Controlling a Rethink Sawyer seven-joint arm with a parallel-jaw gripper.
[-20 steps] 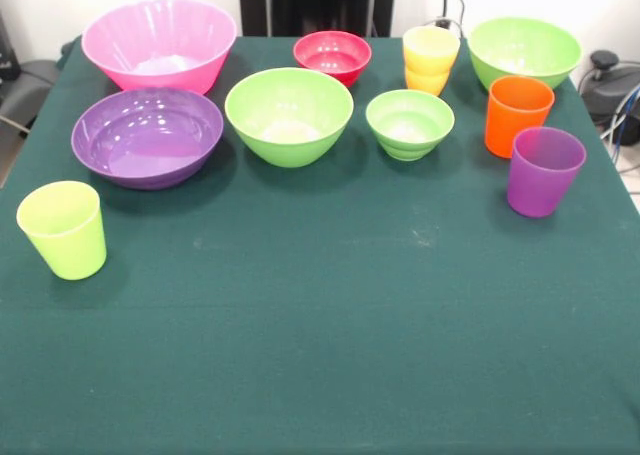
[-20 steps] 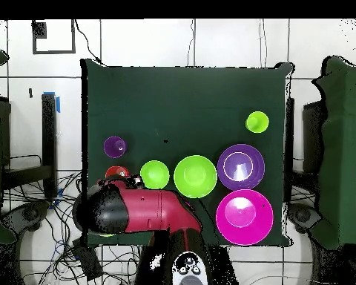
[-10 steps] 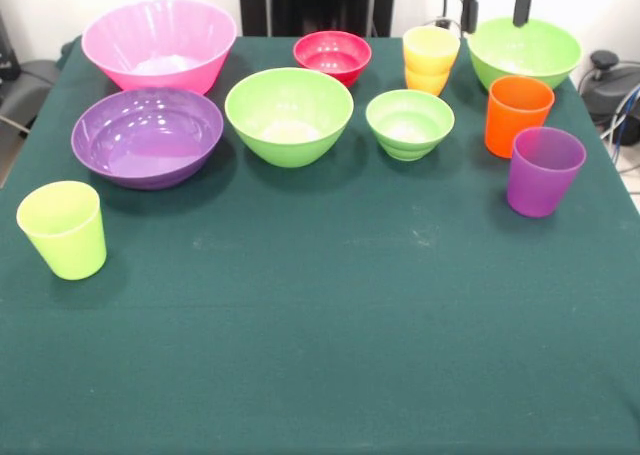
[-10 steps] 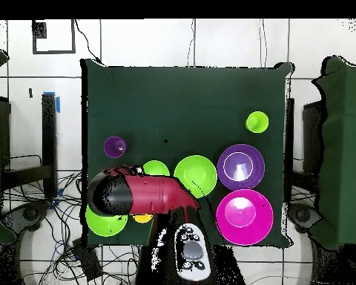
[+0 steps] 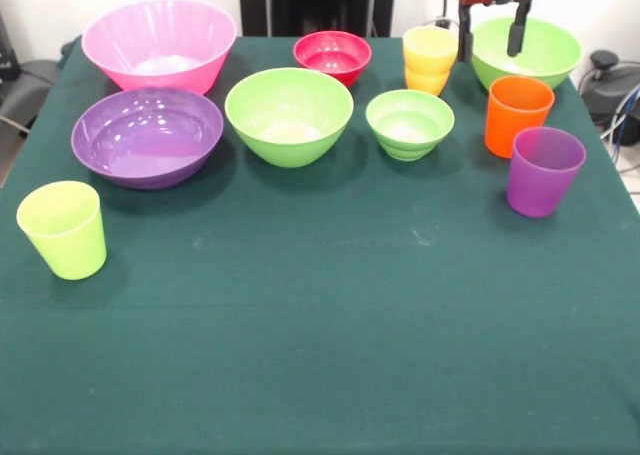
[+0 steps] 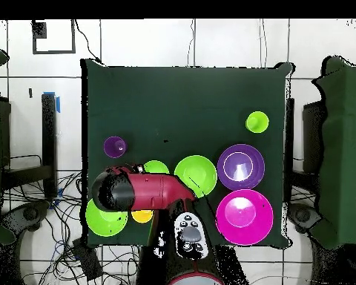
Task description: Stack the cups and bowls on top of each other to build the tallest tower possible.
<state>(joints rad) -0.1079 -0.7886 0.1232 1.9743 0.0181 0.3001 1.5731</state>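
Note:
All cups and bowls stand apart on the green table; no tower shows. My gripper (image 5: 491, 37) hangs open at the far right, its fingers (image 5: 465, 37) between the yellow-orange cup (image 5: 430, 60) and the far-right lime bowl (image 5: 535, 50), above that bowl's left rim. In front stand the orange cup (image 5: 518, 115) and purple cup (image 5: 544, 170). The pink bowl (image 5: 160, 43), purple bowl (image 5: 147, 135), large lime bowl (image 5: 289, 115), small lime bowl (image 5: 410, 123), red bowl (image 5: 332, 55) and lime cup (image 5: 63, 229) stand further left. In the overhead view my arm (image 6: 136, 191) hides the orange cup and red bowl.
The table's edge (image 5: 625, 190) runs close to the right of the purple cup. Cables and a dark device (image 5: 612, 85) lie off the table at the right. The robot's pedestal (image 5: 315, 3) stands behind the red bowl.
My gripper has come down into the front view from the top edge, from out of sight to hanging low by the far-right lime bowl. The cups and bowls have not moved.

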